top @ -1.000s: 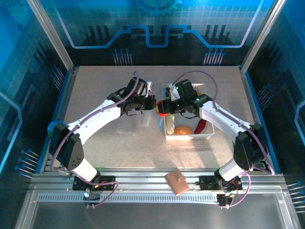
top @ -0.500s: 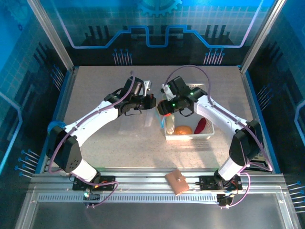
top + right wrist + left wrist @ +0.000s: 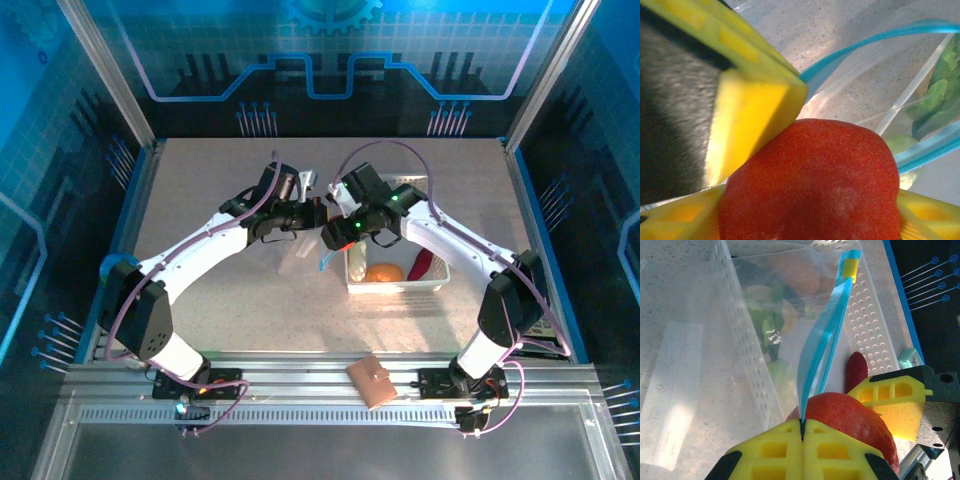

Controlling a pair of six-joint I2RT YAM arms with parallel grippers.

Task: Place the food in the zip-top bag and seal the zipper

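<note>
left gripper (image 3: 802, 426) is clamping tight on the zipper (image 3: 827, 335), pinching one end of the blue strip while its two lips are bowing apart, and the clear zip-top bag (image 3: 785, 295) is trailing down onto the tabletop (image 3: 200, 180). just to the right, the right gripper (image 3: 805, 165) is grasping a round red food piece (image 3: 810, 190), holding it right at the bag's mouth. further right, the white basket (image 3: 437, 281) is sitting on the tabletop, carrying an orange piece (image 3: 383, 272) and a dark red one (image 3: 420, 264).
</note>
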